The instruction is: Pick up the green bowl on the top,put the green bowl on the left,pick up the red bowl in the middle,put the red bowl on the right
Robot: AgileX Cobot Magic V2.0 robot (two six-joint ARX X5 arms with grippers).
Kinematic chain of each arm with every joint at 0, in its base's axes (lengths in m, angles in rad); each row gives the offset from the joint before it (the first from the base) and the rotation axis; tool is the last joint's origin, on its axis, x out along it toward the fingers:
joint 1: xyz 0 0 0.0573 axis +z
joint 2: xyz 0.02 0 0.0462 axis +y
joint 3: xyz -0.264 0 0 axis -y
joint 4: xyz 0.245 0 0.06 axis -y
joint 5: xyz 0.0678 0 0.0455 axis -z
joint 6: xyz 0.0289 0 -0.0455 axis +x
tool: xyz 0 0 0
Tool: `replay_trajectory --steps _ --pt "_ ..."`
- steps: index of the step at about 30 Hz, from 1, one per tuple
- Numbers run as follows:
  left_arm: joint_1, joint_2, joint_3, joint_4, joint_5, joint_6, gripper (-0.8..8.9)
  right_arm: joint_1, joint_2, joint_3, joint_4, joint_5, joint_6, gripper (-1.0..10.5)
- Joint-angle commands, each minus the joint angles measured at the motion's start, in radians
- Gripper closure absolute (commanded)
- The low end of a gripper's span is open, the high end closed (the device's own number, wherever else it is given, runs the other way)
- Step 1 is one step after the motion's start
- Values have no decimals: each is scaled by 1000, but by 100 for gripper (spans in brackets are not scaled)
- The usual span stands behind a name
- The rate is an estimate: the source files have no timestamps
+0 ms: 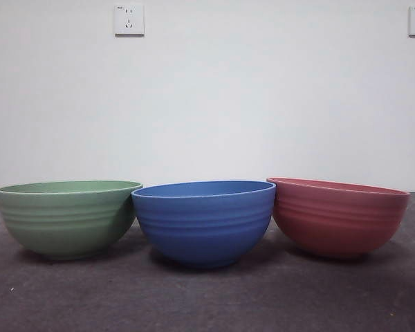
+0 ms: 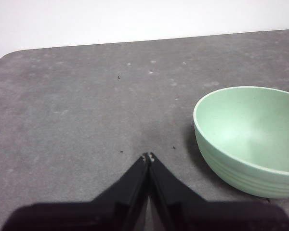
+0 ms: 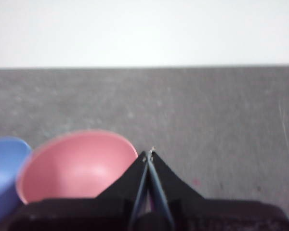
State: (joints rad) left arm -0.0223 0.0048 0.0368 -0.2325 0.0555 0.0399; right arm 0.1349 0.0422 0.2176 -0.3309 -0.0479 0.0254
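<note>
Left hand [image 2: 148,157], right hand [image 3: 149,153] closed, empty.

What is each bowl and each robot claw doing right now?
green bowl: upright, empty, touching the blue bowl.
blue bowl: upright in the middle.
red bowl: tilted, leaning on the blue bowl, empty.
left gripper: shut, holding nothing.
right gripper: shut, holding nothing.
</note>
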Motion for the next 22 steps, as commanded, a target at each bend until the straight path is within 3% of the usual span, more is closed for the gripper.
replay_trajectory --steps 1,6,22 --pt "3 -3 -14 -2 0 -10 817 -20 -37 -103 61 -35 -9 962" --pt "3 -3 -14 -2 0 -10 817 -23 -41 -187 89 -32 -8 962" --pt "3 -3 -14 -2 0 -10 817 -23 -40 -189 98 -16 -16 962"
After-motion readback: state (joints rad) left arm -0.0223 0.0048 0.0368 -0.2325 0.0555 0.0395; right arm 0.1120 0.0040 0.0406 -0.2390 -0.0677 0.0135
